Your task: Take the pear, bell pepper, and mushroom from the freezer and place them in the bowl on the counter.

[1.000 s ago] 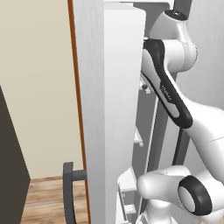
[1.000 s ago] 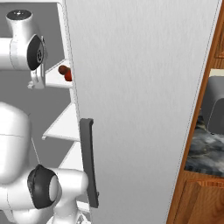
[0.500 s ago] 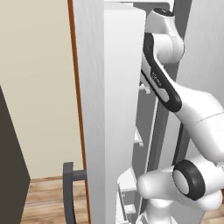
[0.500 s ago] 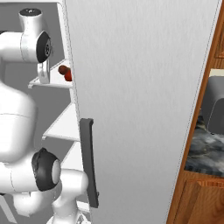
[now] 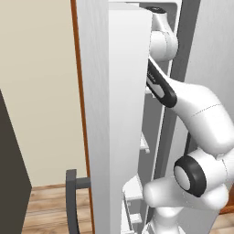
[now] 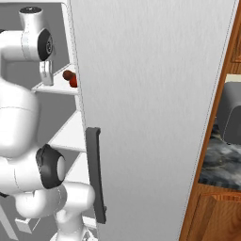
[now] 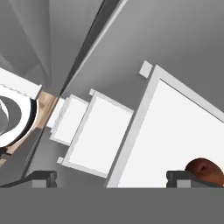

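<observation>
Up in the left third of the right base view, the freezer point(image 6: 61, 101) stands open, its white shelves stepping down toward the lower left of the frame. On the top shelf point(image 6: 54, 87), near the frame's upper left, the bell pepper point(image 6: 73, 82) sits close to the shelf's right end, touching a dark brown round item point(image 6: 68, 74) just above and left of it. The wide grey door point(image 6: 155, 103) fills the middle of that frame, and its dark handle point(image 6: 95, 174) runs down the lower left part. At the far right edge a strip of the counter point(image 6: 219, 160) shows, above brown wood.

From the hand view, the gripper point(image 7: 116, 178) looks down the stack of shelves: a large white shelf point(image 7: 175, 135) takes the right half, and smaller white trays point(image 7: 98, 135) step away toward the left. A brown rounded thing point(image 7: 204, 168) lies at the lower right, just above the right fingertip point(image 7: 183, 177). The jaws stand wide apart, one tip at the lower left and one at the lower right, with nothing between them.

In the left base view the arm point(image 5: 183, 105) reaches up through the narrow gap between the open white freezer door point(image 5: 121, 114) at centre and the grey fridge body at right.
</observation>
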### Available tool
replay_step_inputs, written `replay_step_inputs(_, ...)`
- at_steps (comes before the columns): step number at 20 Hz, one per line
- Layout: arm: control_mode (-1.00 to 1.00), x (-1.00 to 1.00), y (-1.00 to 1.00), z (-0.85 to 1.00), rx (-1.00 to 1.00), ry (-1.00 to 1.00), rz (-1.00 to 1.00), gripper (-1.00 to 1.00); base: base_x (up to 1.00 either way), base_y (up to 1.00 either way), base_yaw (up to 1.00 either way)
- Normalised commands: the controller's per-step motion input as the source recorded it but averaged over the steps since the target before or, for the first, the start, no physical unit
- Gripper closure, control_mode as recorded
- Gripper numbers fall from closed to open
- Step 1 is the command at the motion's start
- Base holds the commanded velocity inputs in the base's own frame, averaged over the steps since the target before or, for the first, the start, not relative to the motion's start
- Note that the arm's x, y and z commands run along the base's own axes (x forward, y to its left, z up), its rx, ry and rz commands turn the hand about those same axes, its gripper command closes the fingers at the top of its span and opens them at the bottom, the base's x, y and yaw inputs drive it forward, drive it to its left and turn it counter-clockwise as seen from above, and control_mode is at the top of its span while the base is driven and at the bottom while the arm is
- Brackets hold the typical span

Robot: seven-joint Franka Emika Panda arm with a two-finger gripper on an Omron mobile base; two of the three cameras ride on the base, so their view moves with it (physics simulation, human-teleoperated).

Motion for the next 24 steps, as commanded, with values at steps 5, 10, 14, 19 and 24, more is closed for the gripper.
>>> replay_step_inputs(5,-1.0,0.24,0.0,-0.15,-0.02,0.0,0.0,-1.0,0.0,0.0,0.0)
replay_step_inputs(10,-1.0,0.23,0.01,-0.22,-0.01,0.01,0.0,-1.0,0.0,0.0,0.0)
replay_step_inputs(14,-1.0,0.25,0.0,-0.01,0.0,0.0,0.0,-1.0,0.0,0.0,0.0)
replay_step_inputs(19,-1.0,0.32,0.0,0.0,0.0,0.0,0.0,-1.0,0.0,0.0,0.0)
replay_step_inputs(24,-1.0,0.33,0.0,0.0,0.0,0.0,0.0,-1.0,0.0,0.0,0.0)
